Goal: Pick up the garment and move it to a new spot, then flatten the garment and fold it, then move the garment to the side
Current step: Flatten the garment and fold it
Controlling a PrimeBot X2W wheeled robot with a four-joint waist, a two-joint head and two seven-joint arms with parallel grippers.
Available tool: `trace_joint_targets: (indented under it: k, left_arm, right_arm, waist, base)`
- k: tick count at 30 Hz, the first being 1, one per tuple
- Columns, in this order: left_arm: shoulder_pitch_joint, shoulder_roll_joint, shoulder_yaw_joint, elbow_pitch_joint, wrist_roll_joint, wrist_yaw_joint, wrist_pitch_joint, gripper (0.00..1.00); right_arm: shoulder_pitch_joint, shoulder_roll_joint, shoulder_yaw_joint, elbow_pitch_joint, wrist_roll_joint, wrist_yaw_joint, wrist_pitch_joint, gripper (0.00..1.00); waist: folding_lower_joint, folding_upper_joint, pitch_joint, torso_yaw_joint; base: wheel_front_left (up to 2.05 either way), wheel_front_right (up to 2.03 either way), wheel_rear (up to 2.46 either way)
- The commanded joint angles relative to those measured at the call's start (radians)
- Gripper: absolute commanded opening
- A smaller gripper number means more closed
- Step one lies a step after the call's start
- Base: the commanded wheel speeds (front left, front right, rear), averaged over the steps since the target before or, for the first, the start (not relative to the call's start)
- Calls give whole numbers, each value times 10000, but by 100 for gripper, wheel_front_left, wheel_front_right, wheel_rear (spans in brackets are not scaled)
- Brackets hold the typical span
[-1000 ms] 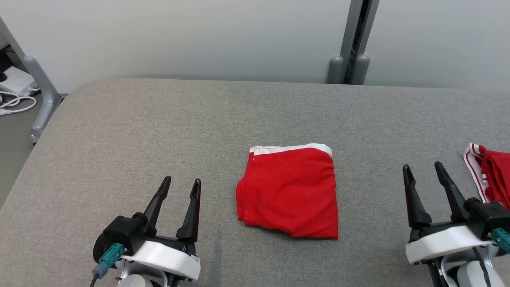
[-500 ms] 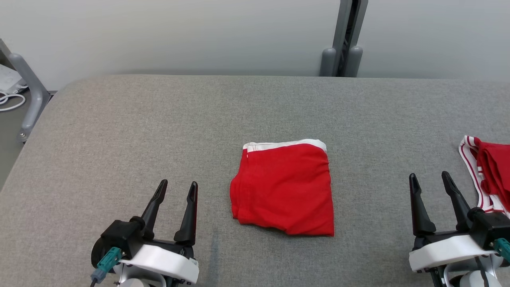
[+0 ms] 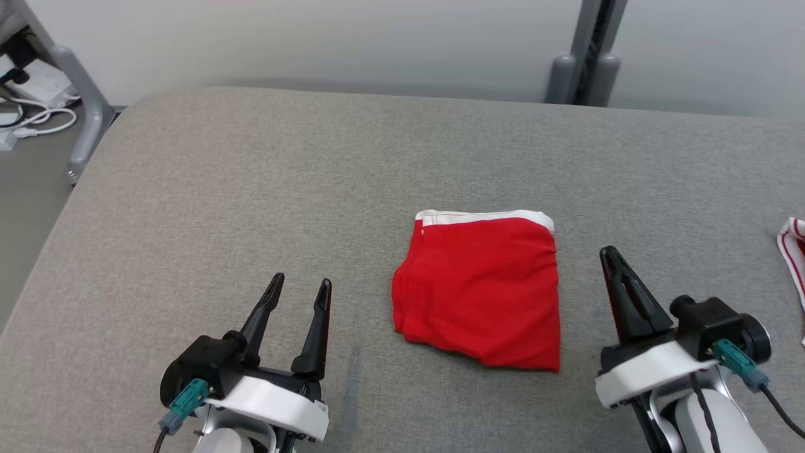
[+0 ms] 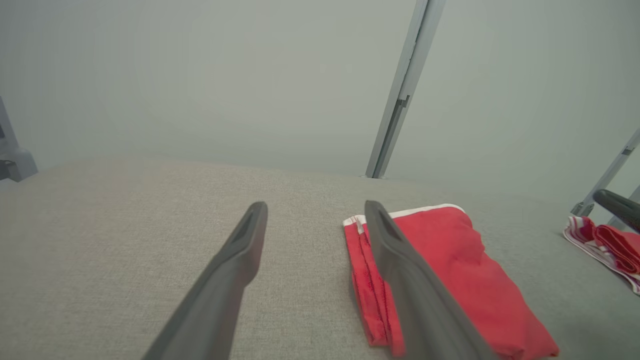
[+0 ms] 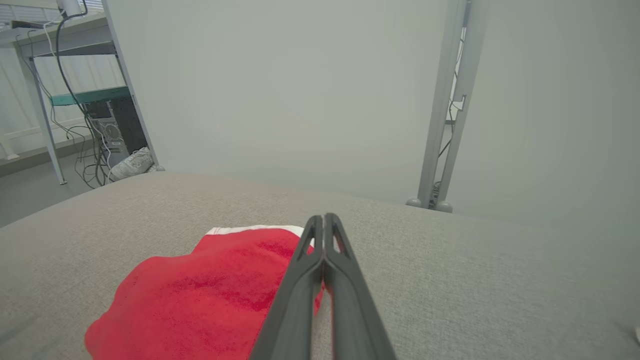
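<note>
Right gripper [image 3: 607, 255] has pinched shut, empty, and turned toward the folded red garment [image 3: 481, 289], which lies mid-table [image 3: 251, 189] just to its left. Left gripper [image 3: 302, 281] spread wide, empty, slightly farther off. Right arm looks nearer.

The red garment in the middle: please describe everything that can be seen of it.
The red garment looks like soft knit shorts, folded into a rough square. A white waistband runs along its far edge, and folded layers show at its left edge. It lies flat on the grey fabric surface, slightly rumpled at the near edge. The left gripper and right gripper flank it without touching it.
</note>
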Motion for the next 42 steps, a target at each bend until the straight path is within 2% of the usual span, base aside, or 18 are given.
trace_joint_targets:
  k: [1, 9, 13, 19, 23, 28, 35, 42]
  left_arm:
    - [-232, 34, -90, -15, -41, 12, -40, 100]
    - [-464, 35, -447, -77, -221, 115, -40, 100]
    - [-520, 39, -534, -105, -274, 157, -40, 100]
    - [-578, 33, -685, -128, -340, 218, -40, 100]
    - [-542, 30, -690, -158, -373, 286, -40, 100]
    - [-505, 35, -672, -94, -346, 317, -40, 100]
    - [-690, 38, -840, -75, -398, 312, -40, 100]
    - [-785, 36, -1021, -67, -503, 308, -40, 100]
  right_arm:
    - [-418, -168, 331, 242, 103, -5, -1, 0]
    - [-1878, -559, 1492, 2369, 279, -5, 193, 0]
    - [-2364, -701, 1673, 3261, 319, -5, 145, 0]
    - [-3049, -963, 1112, 5145, 52, -5, 120, 0]
    - [-3307, -980, 530, 6007, -222, -6, 89, 0]
    - [-3595, -583, 415, 5878, -111, -5, -21, 0]
    - [-3508, -259, 1219, 4596, 83, -6, -19, 0]
    - [-3781, -448, 1910, 5939, 222, -5, -18, 0]
  waist:
    - [0, 0, 278, 394]
    - [0, 0, 829, 1515]
    - [0, 0, 988, 1871]
    - [0, 0, 1142, 2331]
    - [0, 0, 1160, 2404]
    - [0, 0, 1128, 2302]
    - [0, 0, 1166, 2255]
    - [0, 0, 1212, 2513]
  base:
    - [0, 0, 0]
    - [0, 0, 0]
    - [0, 0, 0]
    - [0, 0, 0]
    - [0, 0, 0]
    - [0, 0, 0]
    - [0, 0, 0]
    - [0, 0, 0]
